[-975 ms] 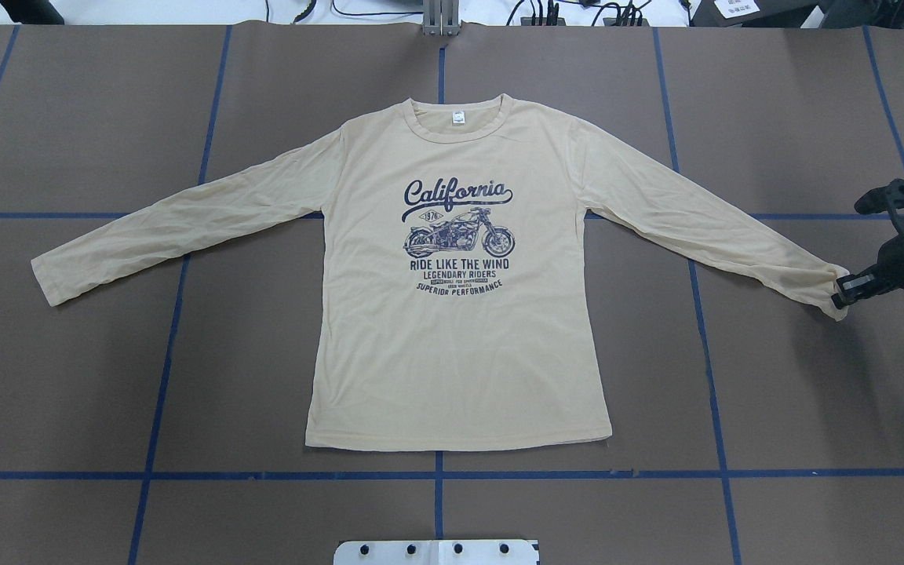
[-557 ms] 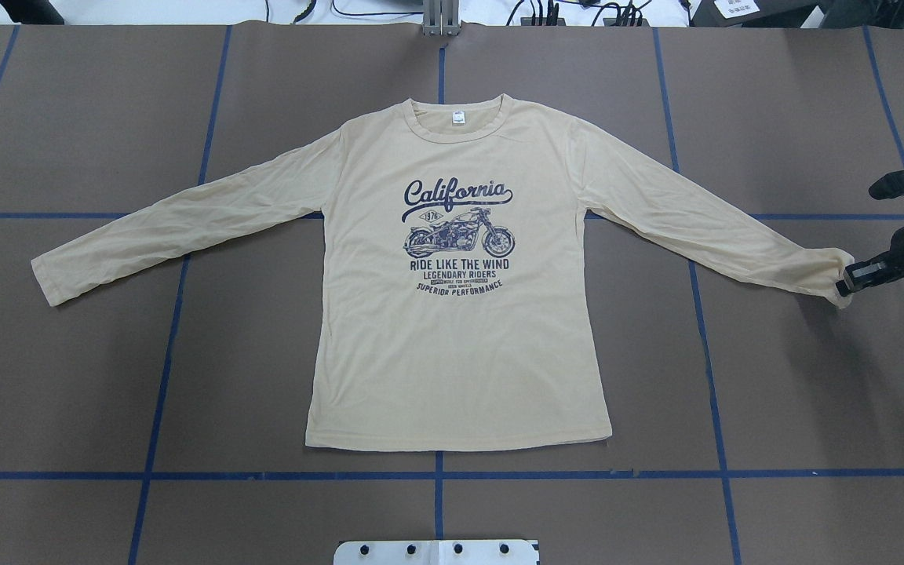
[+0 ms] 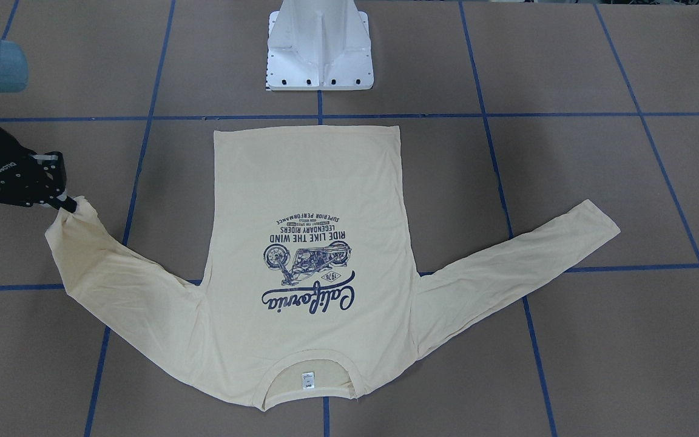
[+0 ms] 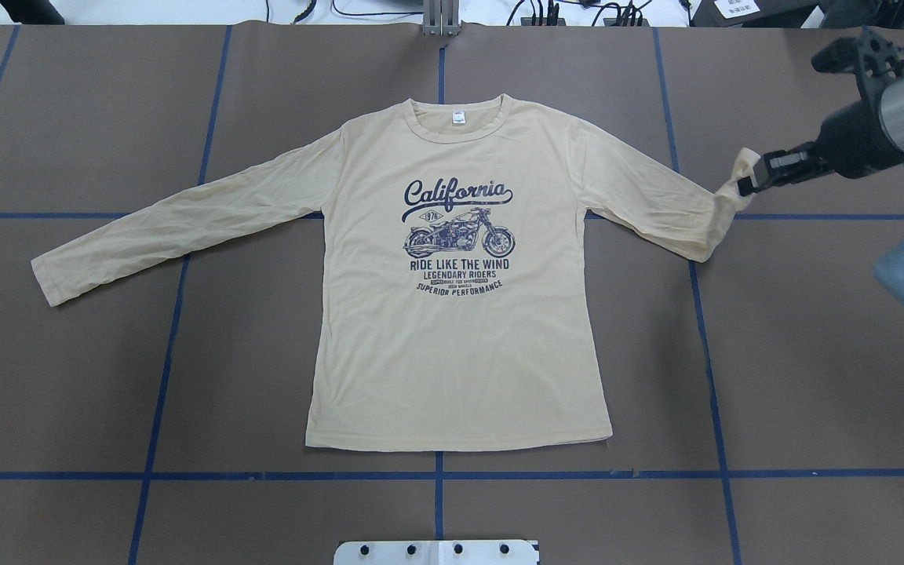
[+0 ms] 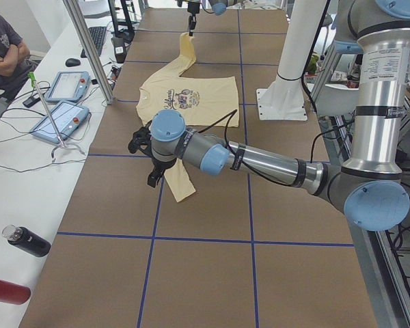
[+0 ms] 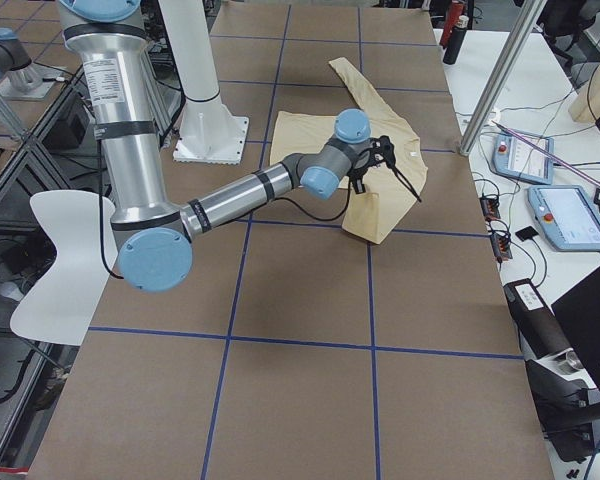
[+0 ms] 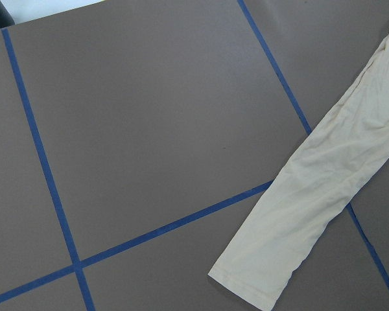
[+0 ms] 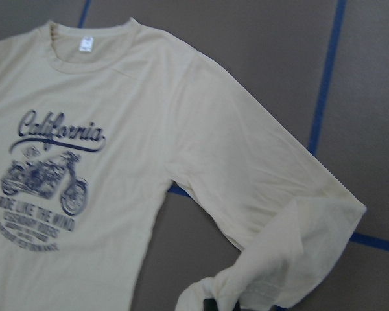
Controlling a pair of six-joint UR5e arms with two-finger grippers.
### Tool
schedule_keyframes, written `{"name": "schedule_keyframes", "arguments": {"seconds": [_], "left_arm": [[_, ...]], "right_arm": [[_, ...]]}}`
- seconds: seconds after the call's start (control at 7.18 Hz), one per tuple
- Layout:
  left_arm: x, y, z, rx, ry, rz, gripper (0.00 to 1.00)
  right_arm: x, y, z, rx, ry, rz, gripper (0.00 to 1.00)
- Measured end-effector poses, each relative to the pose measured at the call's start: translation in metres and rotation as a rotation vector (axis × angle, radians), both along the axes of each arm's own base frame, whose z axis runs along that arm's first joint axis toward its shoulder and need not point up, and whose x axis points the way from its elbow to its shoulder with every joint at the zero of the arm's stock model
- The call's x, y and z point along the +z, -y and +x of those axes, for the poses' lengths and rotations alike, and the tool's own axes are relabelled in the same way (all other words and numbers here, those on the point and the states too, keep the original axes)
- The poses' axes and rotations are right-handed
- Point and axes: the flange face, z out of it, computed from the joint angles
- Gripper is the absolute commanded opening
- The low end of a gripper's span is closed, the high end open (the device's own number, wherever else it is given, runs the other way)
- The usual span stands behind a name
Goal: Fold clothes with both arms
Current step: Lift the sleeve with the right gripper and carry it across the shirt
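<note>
The cream-yellow shirt (image 4: 452, 353) lies flat, print up, collar toward the table's far side. My right gripper (image 4: 746, 187) is shut on the cuff (image 4: 744, 166) of the shirt's right-hand sleeve (image 4: 656, 208) and holds it lifted, so the sleeve bends back toward the body. It also shows in the front-facing view (image 3: 70, 205). The other sleeve (image 4: 169, 227) lies stretched out flat; the left wrist view shows its cuff (image 7: 259, 278). My left gripper (image 5: 154, 179) shows only in the exterior left view, hovering by that cuff; I cannot tell if it is open.
The white pedestal base (image 3: 319, 48) stands at the robot's side of the table. Blue tape lines (image 4: 436, 475) grid the brown table cover. A side bench with tablets (image 5: 58, 116) and bottles (image 5: 24, 240) runs along the operators' side, where a person sits.
My right gripper has lifted the sleeve cuff off the table and carried it inward and toward the far side, so the outer sleeve now folds back.
</note>
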Motion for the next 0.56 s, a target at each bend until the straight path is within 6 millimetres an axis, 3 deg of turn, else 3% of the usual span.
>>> {"name": "schedule_keyframes", "arguments": {"seconds": [0.28, 0.56], "left_arm": [[0.0, -0.001, -0.001, 0.002, -0.007, -0.002, 0.99], [0.002, -0.003, -0.001, 0.002, -0.01, -0.007, 0.99]], "right_arm": [[-0.093, 0.04, -0.03, 0.045, 0.103, -0.037, 0.0], [-0.162, 0.084, -0.079, 0.034, 0.139, -0.042, 0.0]]}}
